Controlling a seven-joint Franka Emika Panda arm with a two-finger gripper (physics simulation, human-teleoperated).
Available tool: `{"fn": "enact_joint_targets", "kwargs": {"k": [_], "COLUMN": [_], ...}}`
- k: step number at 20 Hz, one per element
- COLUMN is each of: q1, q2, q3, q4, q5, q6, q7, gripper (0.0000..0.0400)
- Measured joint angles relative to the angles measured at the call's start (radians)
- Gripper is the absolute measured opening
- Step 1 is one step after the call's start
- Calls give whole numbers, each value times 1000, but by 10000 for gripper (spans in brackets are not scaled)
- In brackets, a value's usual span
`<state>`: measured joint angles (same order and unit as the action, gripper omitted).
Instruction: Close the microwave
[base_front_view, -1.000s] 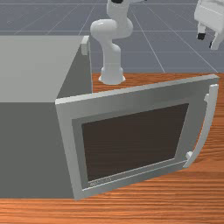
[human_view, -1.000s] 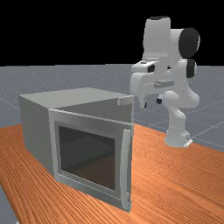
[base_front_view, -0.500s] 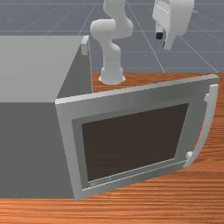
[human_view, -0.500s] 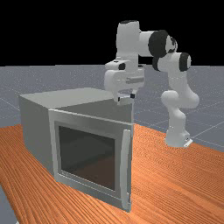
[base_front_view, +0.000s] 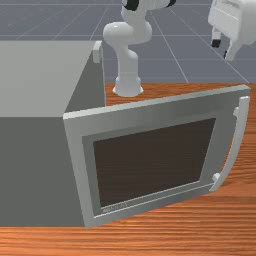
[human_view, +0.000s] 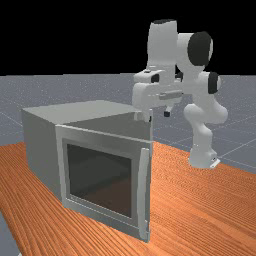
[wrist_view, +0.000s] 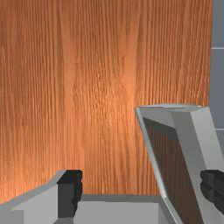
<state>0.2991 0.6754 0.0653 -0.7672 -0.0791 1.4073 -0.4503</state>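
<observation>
The gripper (base_front_view: 222, 49) hangs with its fingers spread wide, above the level of the microwave (base_front_view: 35, 80) top. Beneath it, the wrist view shows the open door (base_front_view: 150, 162) passing partly under one finger, the door's inner face toward the span between both. Its curved handle (human_view: 143, 185) runs down the free edge, outside. The microwave stands on the wooden table (wrist_view: 100, 87), at the front view's left; bare wood extends past the door's free edge. What the microwave holds inside cannot be told.
</observation>
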Motion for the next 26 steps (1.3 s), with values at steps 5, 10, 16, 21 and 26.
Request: {"fn": "enact_joint_targets", "kwargs": {"k": [5, 10, 16, 21, 26], "q1": [-18, -14, -8, 9, -40], "q2": [-70, -155, -209, -450, -433], "q3": [4, -4, 3, -66, -21], "q4": [-376, -553, -413, -857, -758], "q5": [11, -13, 3, -464, -40], "q6": [330, 546, 321, 882, 616], "q7": [10, 29, 26, 404, 5], "gripper": [390, 389, 399, 400, 400]}}
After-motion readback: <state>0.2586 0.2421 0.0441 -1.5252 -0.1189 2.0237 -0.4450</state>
